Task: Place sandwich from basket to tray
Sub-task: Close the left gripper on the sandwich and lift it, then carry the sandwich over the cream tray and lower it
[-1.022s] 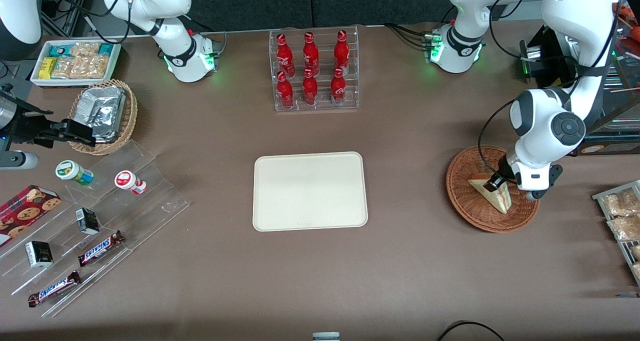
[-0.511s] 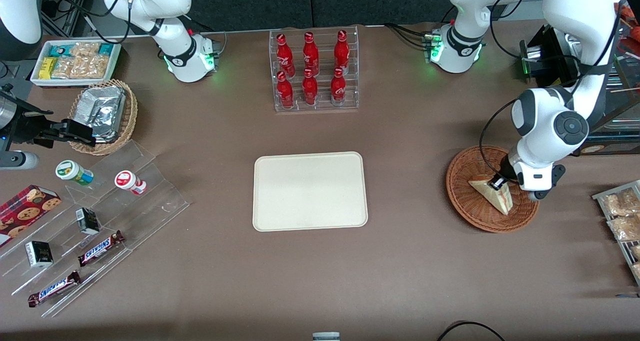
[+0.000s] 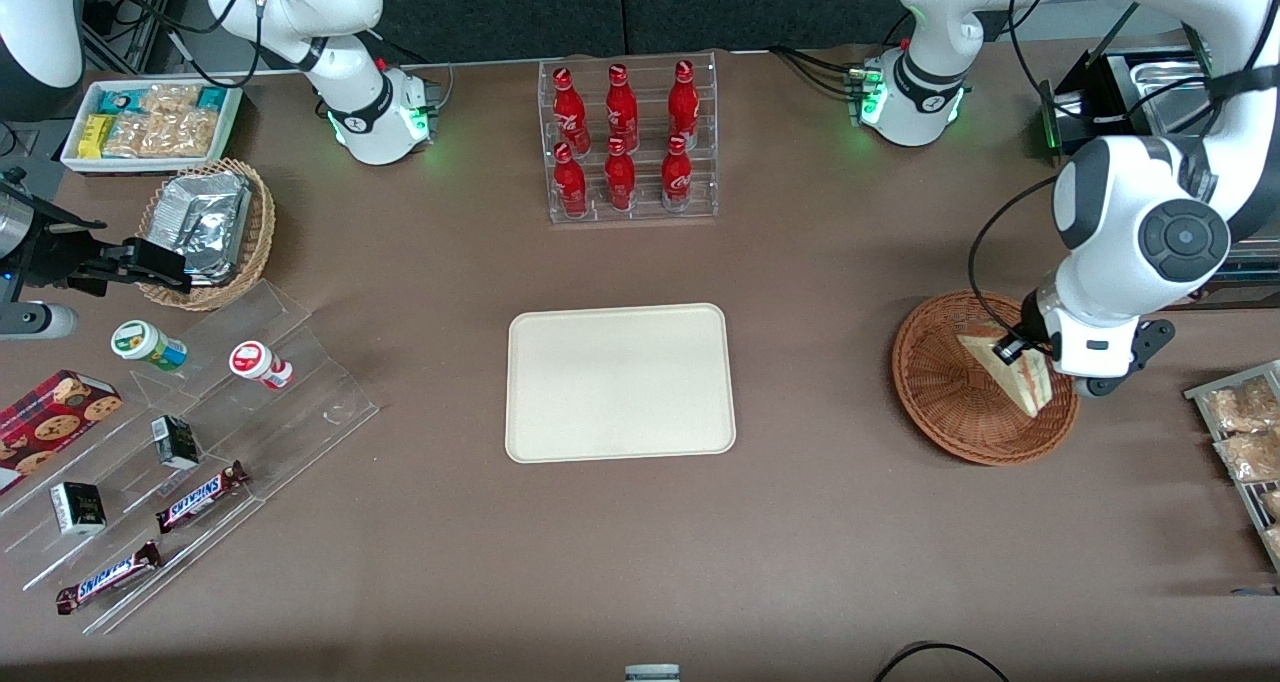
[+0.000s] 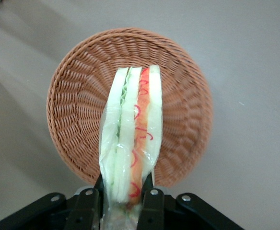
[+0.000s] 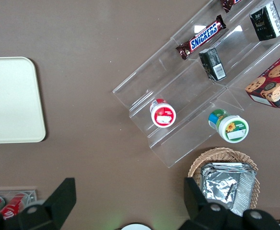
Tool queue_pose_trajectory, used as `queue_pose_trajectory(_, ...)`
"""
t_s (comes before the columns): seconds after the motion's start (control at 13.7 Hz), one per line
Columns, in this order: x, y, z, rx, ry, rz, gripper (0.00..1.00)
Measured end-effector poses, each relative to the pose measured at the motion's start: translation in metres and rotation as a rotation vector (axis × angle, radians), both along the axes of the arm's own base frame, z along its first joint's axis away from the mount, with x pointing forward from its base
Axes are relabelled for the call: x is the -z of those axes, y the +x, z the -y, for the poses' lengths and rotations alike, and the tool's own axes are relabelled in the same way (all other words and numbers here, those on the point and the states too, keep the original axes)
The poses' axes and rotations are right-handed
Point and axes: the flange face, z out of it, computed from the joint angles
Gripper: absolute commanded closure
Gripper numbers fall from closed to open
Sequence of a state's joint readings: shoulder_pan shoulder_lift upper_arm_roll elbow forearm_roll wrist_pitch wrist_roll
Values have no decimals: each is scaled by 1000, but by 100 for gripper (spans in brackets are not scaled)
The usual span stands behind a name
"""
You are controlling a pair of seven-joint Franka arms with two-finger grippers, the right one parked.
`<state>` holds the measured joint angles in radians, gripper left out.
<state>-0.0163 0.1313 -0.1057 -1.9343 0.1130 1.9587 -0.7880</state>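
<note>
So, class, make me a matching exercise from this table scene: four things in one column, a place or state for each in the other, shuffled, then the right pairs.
Things:
1. sandwich
2. basket
3. tray
4. tool

Places or states:
A. bare, at the table's middle
B. shut on the sandwich, above the basket
C. wedge clamped upright between two fingers
D. woven, round, under the sandwich

Pairs: 1-C, 2-D, 3-A, 4-B

Tool (image 3: 1022, 347) grips sandwich (image 3: 1010, 370) over basket (image 3: 940, 402); bare table to tray (image 3: 620, 382).
</note>
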Motion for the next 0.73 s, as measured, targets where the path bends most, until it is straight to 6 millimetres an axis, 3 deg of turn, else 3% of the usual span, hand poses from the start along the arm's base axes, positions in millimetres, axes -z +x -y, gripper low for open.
queue_pose_trajectory(0.22, -50, 6, 52, 70, -10, 28, 69)
queue_pose_trajectory(0.36, -66, 3, 89, 129, -26, 49, 70)
queue_pose_trajectory(0.73, -49, -15, 183, 293, -76, 46, 70)
